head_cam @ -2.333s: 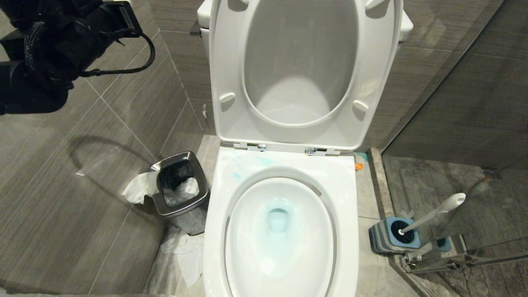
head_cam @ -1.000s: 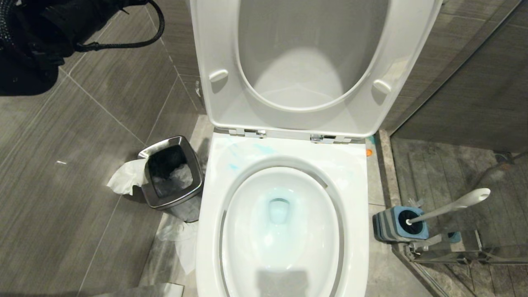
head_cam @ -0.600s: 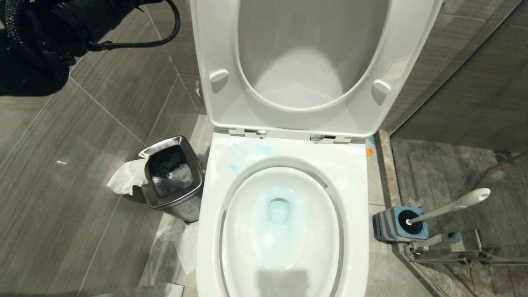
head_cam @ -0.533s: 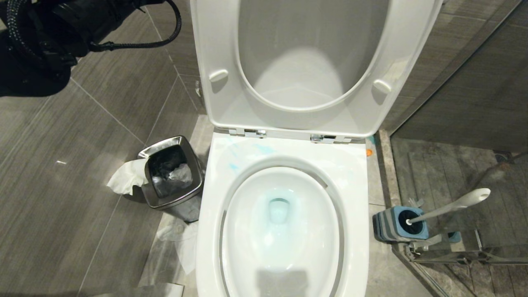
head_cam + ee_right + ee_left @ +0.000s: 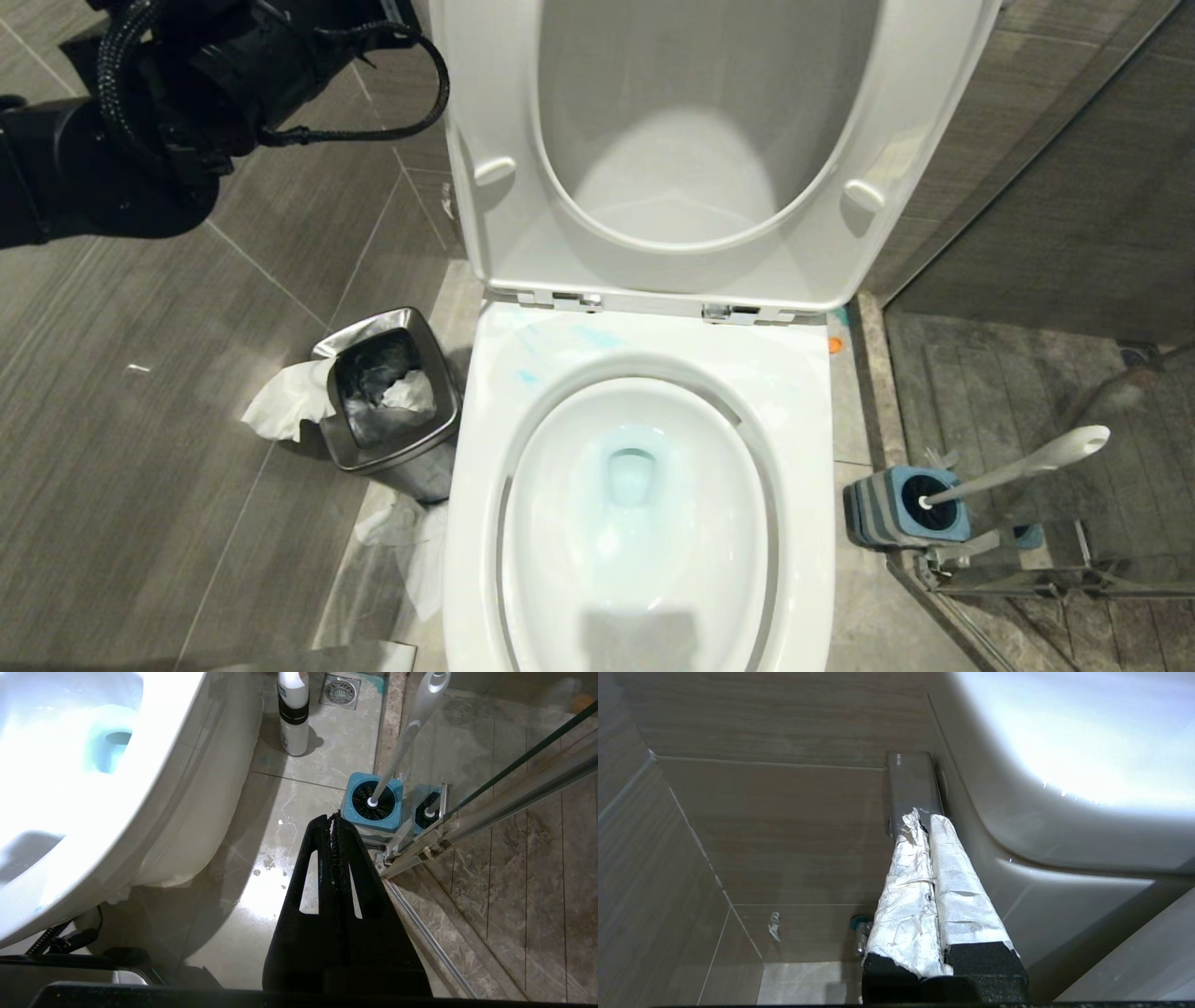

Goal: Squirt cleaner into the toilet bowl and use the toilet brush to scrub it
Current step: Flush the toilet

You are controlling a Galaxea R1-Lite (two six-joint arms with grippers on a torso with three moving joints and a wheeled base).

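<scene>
The toilet bowl stands in the middle with its seat and lid raised. Cleaner tints the basin pale blue around the drain, and faint streaks mark the back left of the rim. The toilet brush leans in its blue-and-grey holder on the floor to the right. My left arm is raised at the upper left beside the lid. Its taped left gripper is shut and empty, tips against a flat grey metal piece on the toilet's side. My right gripper hangs shut and empty just short of the brush holder.
A steel-rimmed waste bin with tissue spilling out stands left of the toilet. A white bottle with a black band stands by the floor drain. A glass shower door and its metal rail run right behind the brush holder.
The view first shifted closer to the toilet, then held still. Over the last second my left arm has swung right, toward the raised lid. The right arm has not moved.
</scene>
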